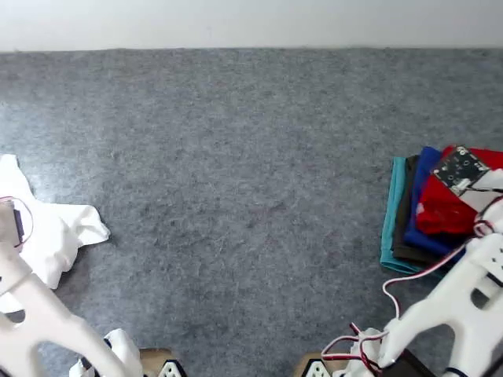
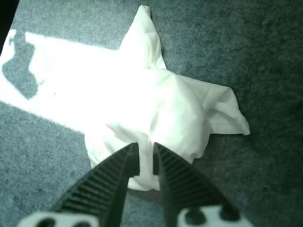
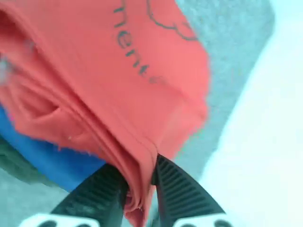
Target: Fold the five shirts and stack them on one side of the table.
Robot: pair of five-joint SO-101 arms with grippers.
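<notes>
A crumpled white shirt (image 1: pixel 49 229) lies unfolded at the table's left edge. In the left wrist view my left gripper (image 2: pixel 146 160) hovers well above the white shirt (image 2: pixel 156 113), jaws slightly open with nothing between them. On the right side is a stack of folded shirts: teal (image 1: pixel 391 220) at the bottom, then a dark one (image 1: pixel 406 224), a blue one (image 1: pixel 420 204), and a red shirt (image 1: pixel 440 208) on top. My right gripper (image 3: pixel 140 184) is shut on an edge fold of the red shirt (image 3: pixel 118 75), with the blue shirt (image 3: pixel 52 161) beneath it.
Grey felt covers the table (image 1: pixel 251 173), with a wide bare stretch between the white shirt and the stack. The left arm (image 1: pixel 31 314) and the right arm (image 1: pixel 464 298) rise from the near edge. Red and white cables (image 1: pixel 369 338) trail by the right arm's base.
</notes>
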